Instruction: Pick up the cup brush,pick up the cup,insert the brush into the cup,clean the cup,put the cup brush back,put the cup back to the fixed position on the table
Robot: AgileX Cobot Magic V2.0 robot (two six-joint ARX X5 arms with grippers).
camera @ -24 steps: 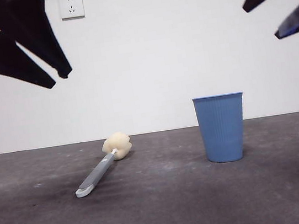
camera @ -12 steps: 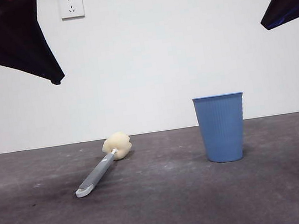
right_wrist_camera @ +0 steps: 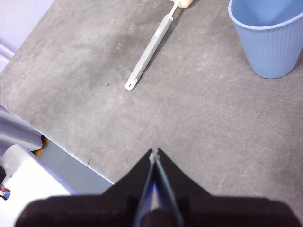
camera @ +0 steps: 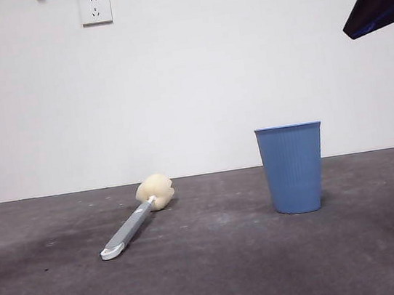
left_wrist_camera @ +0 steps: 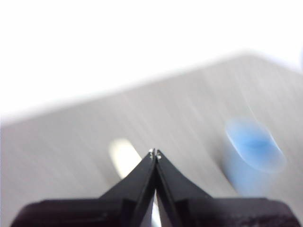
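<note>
The blue cup (camera: 293, 169) stood upright and empty on the desk (camera: 222, 276), the cup brush (camera: 139, 213) lying well apart. Both hands, left (left_wrist_camera: 155, 153) and right (right_wrist_camera: 154, 153), hung aloft, pressed together.

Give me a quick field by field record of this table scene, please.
brush: grey-handled brush with cream sponge head, lying flat on the table, untouched
cup: blue ribbed plastic cup, upright, apart from the brush
table: dark grey matte table
left claw: shut, empty, raised
right claw: shut, empty, above the table
wall: white outlet plate
</note>
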